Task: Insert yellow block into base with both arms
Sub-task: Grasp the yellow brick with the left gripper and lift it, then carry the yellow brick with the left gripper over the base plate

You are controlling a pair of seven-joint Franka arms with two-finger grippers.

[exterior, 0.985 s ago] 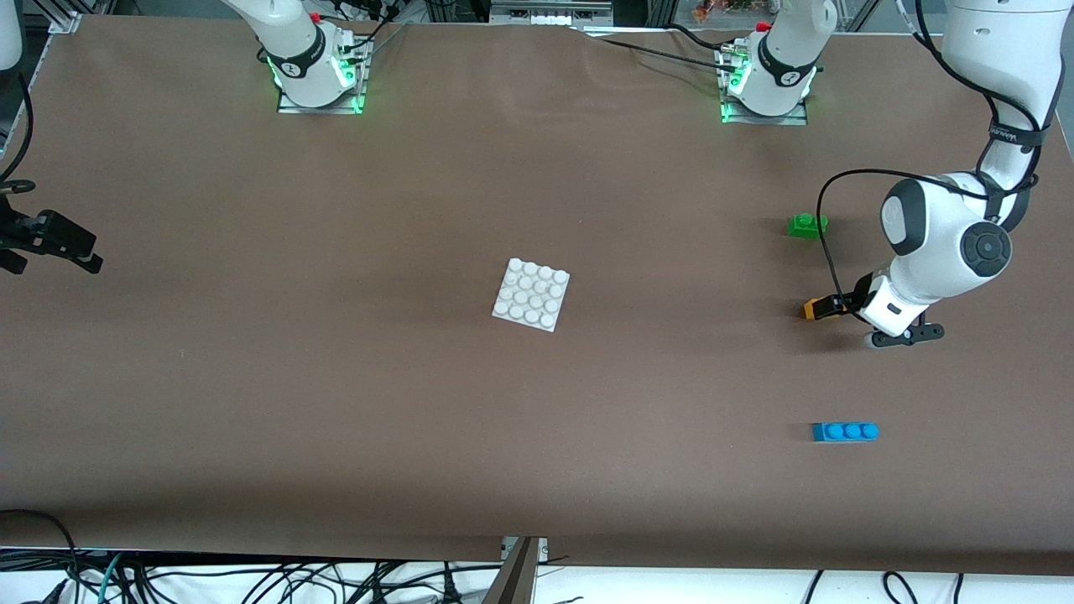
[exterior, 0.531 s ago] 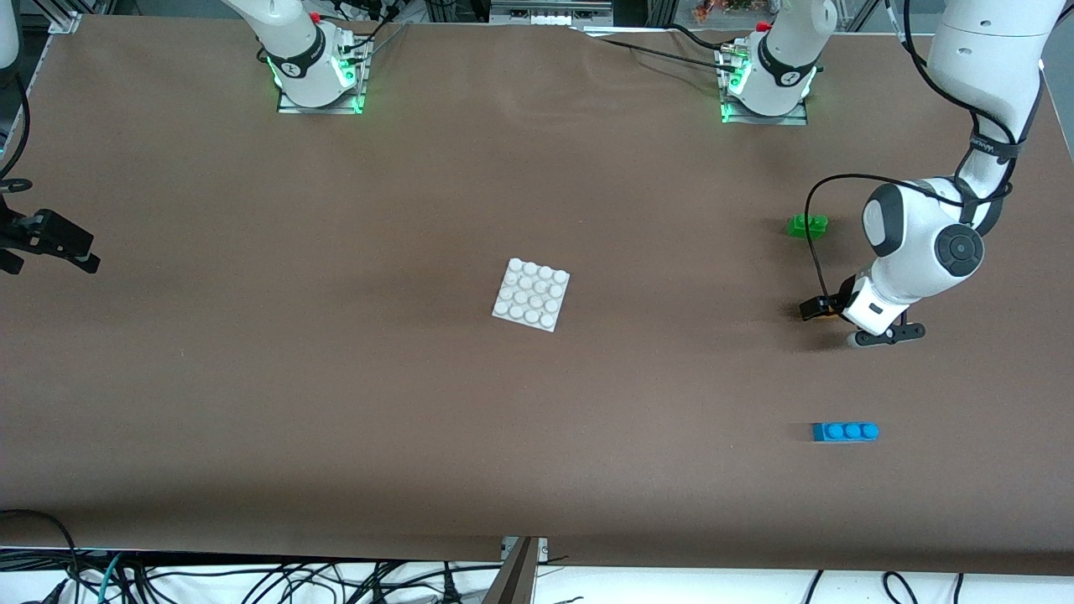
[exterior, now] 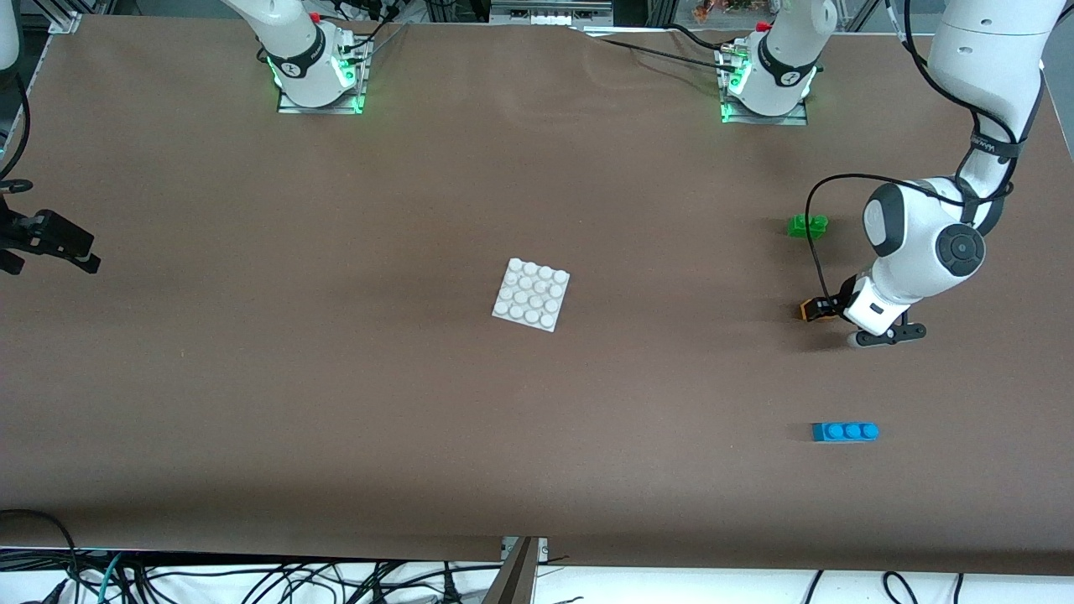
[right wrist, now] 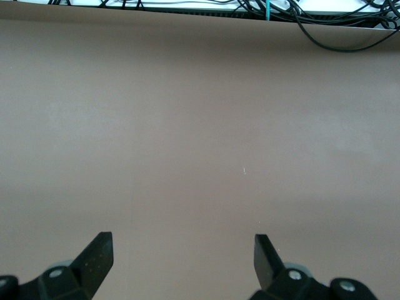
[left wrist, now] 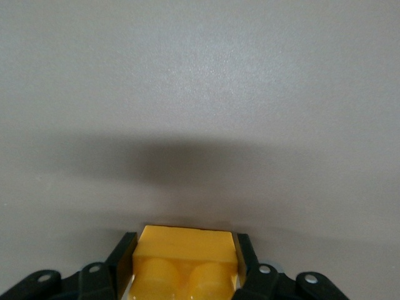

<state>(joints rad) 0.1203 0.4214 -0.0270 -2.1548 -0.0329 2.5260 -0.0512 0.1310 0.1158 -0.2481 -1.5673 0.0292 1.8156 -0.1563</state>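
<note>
My left pincer (exterior: 821, 309) is closed on the yellow block (exterior: 811, 310); its two fingers (left wrist: 122, 257) press the block's sides, studs up, low at the tabletop (exterior: 419, 419) toward my left arm's end. I cannot tell if the block touches the tabletop. The green brick (exterior: 807, 225) lies farther from the front camera than the yellow block, and the blue brick (exterior: 845, 431) lies nearer. The white base (exterior: 531, 294) rests well apart from the yellow block, toward the tabletop's middle. My right pincer (exterior: 50, 243) waits with fingers wide apart over my right arm's end.
</note>
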